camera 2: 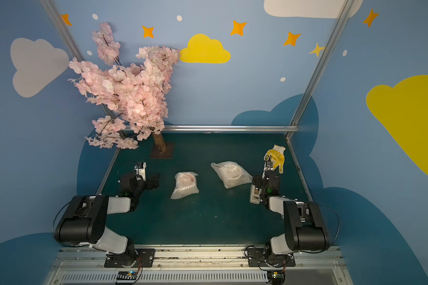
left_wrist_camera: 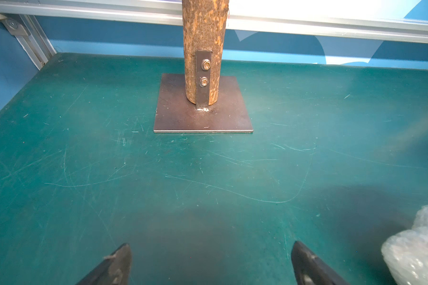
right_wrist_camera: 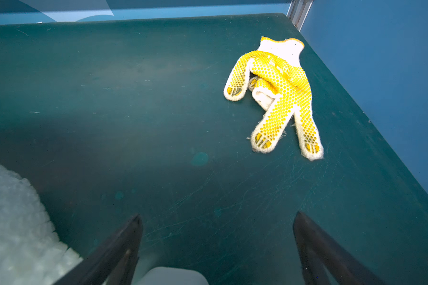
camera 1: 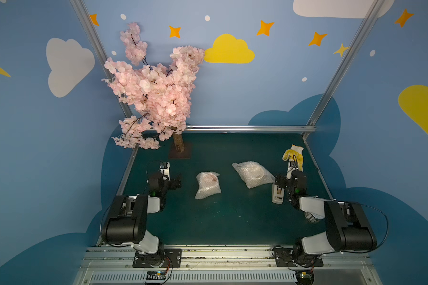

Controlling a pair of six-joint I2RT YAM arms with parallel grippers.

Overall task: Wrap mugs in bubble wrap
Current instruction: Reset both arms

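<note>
Now two bubble-wrap bundles (camera 1: pixel 207 184) (camera 1: pixel 253 174), tools apart.

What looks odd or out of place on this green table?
A yellow-and-white glove lies crumpled near the far right corner, fingers folded under. It is no part of the two bubble-wrap bundles mid-table.

Bare tabletop (camera 1: pixel 232 222) lies open between two bubble-wrap bundles (camera 1: pixel 207 185), tree base plate (camera 1: pixel 179 153) and glove (camera 1: pixel 293 158).
</note>
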